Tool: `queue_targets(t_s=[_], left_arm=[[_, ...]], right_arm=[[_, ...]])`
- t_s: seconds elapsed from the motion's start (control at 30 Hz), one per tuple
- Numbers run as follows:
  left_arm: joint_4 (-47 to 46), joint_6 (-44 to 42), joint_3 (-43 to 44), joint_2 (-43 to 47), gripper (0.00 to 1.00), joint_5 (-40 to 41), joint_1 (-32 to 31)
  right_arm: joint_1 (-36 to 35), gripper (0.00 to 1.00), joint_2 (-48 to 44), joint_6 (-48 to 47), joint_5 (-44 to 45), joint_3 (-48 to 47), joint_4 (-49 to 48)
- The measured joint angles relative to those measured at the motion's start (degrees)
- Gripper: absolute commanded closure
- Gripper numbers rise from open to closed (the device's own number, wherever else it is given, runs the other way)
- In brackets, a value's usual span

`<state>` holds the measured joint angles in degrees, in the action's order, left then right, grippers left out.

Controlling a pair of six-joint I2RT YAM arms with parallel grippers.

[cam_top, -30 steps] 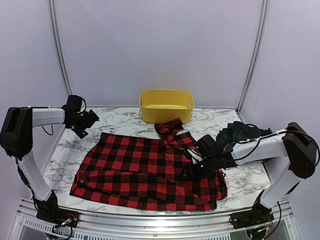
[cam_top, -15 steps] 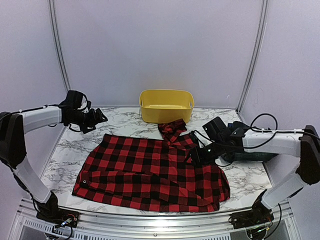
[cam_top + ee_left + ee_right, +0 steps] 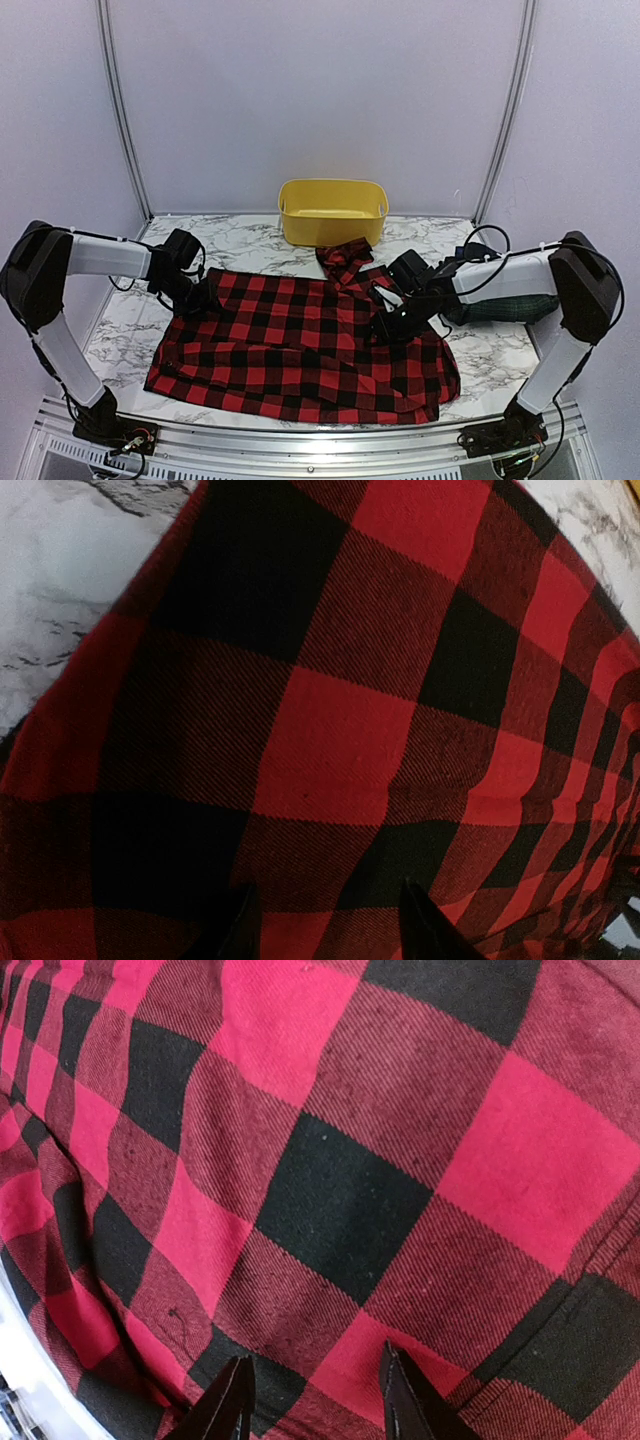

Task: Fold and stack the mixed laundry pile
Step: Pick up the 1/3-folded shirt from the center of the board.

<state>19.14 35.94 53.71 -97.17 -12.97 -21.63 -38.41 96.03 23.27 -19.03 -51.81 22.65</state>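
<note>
A red-and-black checked shirt (image 3: 300,345) lies spread flat across the marble table, with its collar (image 3: 342,258) bunched at the back. My left gripper (image 3: 192,297) is down on the shirt's back left corner. In the left wrist view its fingertips (image 3: 240,928) stand apart on flat checked cloth (image 3: 330,740). My right gripper (image 3: 388,322) rests on the shirt's right part. Its fingertips (image 3: 398,1392) are also apart, with smooth cloth (image 3: 340,1190) between them. A dark green tartan garment (image 3: 505,308) lies bundled behind the right arm.
A yellow plastic tub (image 3: 333,210) stands at the back centre, just beyond the collar. Bare marble (image 3: 120,330) shows left of the shirt and at the front right (image 3: 490,365). A metal rail (image 3: 300,435) runs along the near edge.
The left arm has swung from the back left down onto the shirt's back left corner, and its jaws have narrowed. The right gripper has shifted slightly on the shirt's right side.
</note>
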Motion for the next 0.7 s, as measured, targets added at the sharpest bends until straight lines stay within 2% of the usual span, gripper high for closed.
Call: queue_targets(t_s=[0.13,0.33,0.4,0.57,0.63,0.7], left_arm=[[-0.42,2.75,-3.43,2.14,0.59,1.53,0.26],[0.28,5.73,-9.57,8.39,0.56,3.50,0.26],[1.42,5.86,-10.23,9.68,0.51,3.78,0.24],[6.93,2.73,-7.98,10.95,0.20,4.76,0.24],[8.96,0.55,-3.34,10.95,0.14,5.99,0.31],[9.60,-1.62,1.90,10.51,0.11,6.58,0.63]], right_arm=[[0.09,0.57,0.96,-2.12,-0.02,-0.70,-0.20],[0.07,0.58,2.86,-6.19,-0.24,-2.71,-0.33],[0.07,0.58,2.73,-7.45,-1.07,-2.71,-0.04],[0.28,0.58,-0.13,-9.55,-4.17,-2.38,4.31],[1.44,0.57,-1.60,-9.97,-4.87,-3.54,5.70],[4.24,0.58,-1.66,-10.08,-4.92,-6.88,6.43]])
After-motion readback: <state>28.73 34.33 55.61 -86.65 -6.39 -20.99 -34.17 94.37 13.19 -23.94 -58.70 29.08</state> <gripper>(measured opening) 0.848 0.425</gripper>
